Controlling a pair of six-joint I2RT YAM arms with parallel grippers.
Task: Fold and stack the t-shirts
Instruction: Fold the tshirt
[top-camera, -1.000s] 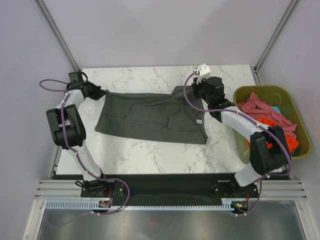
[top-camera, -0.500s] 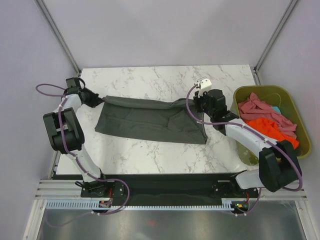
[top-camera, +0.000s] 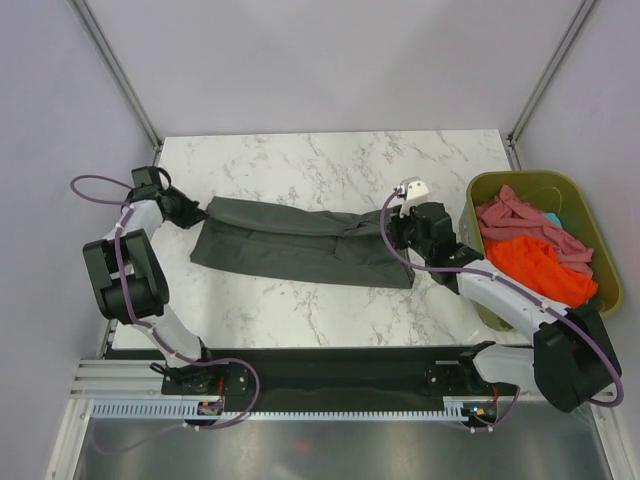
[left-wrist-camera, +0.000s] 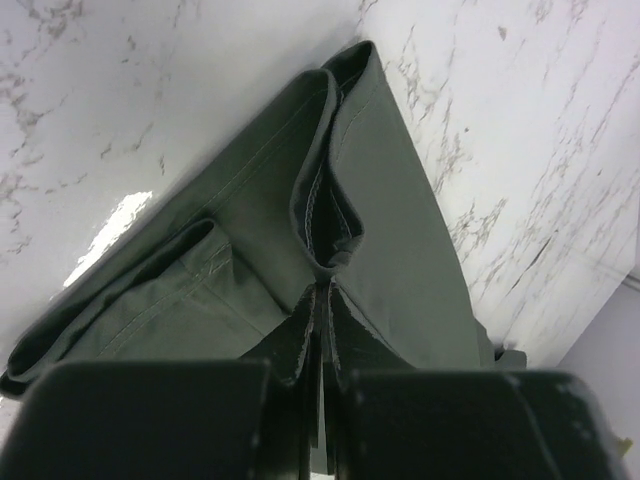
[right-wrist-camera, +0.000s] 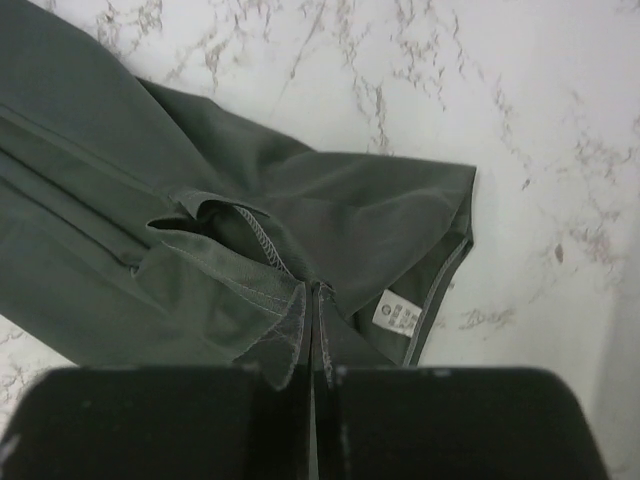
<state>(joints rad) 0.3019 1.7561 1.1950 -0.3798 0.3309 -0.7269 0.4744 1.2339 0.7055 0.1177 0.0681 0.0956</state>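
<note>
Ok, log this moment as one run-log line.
left claw: shut on charcoal t-shirt; right claw: shut on it; olive bin: orange t-shirt, pink t-shirt

White arm shells (top-camera: 172, 325), black joints (top-camera: 125, 272), looping purple cables (top-camera: 92, 183); left hand (left-wrist-camera: 322, 300), right hand (right-wrist-camera: 312, 300) black.

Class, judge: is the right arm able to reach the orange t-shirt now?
Probably not yet: the right pincer is shut on the grey t-shirt. Otherwise the orange t-shirt lies exposed in the nearby bin.

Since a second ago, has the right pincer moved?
Yes. The right pincer, shut on the grey t-shirt, pulled back toward the robot: from level with the far rim of the bin to beside its middle.
</note>
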